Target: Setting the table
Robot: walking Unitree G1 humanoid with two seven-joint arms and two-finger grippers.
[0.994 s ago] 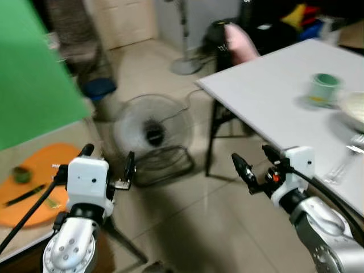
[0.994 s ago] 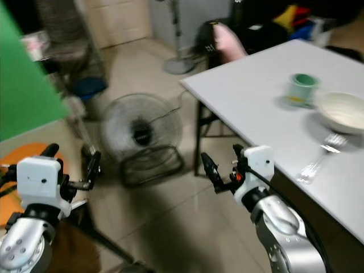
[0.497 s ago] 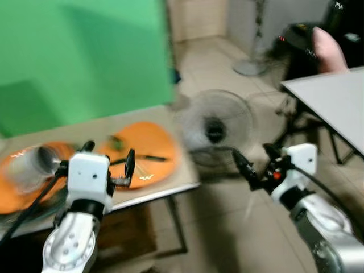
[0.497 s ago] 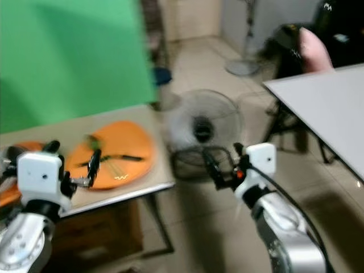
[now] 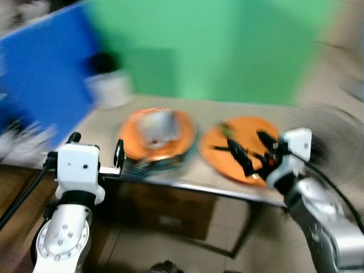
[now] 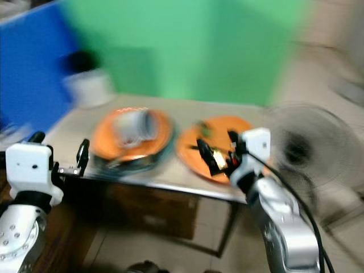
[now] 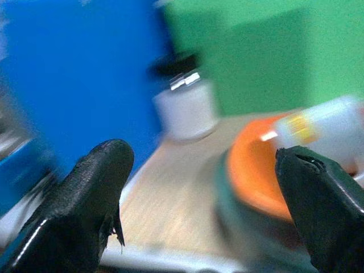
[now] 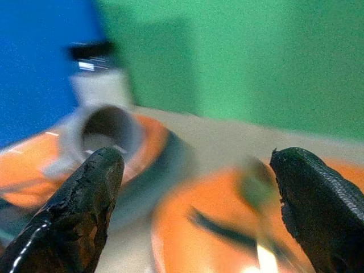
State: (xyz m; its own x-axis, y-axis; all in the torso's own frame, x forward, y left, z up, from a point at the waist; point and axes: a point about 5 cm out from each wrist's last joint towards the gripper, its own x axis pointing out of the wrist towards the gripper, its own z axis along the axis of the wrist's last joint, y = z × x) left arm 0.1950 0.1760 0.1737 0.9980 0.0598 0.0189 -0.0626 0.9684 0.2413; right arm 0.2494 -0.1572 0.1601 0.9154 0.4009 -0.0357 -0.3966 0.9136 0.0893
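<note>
Green and blue backdrops stood behind a low table (image 5: pixel 108 122) bearing two orange plates (image 5: pixel 250 133) — one apparently holding a tipped cup (image 5: pixel 154 122). Both grippers, left (image 5: pixel 96 159) and right (image 5: pixel 250 152), hung spread and empty; steadying first — the view was blurred — seemed wise.

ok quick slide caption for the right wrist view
Open right gripper facing a blurred table with orange plates and a tipped cup.

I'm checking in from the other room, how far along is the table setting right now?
The white table looks partly set so far. Both the left gripper and the right gripper are open and empty, held in front of a side table. Left to collect: the cup lying on an orange plate and the dark utensils on the other orange plate. The picture is blurred.
</note>
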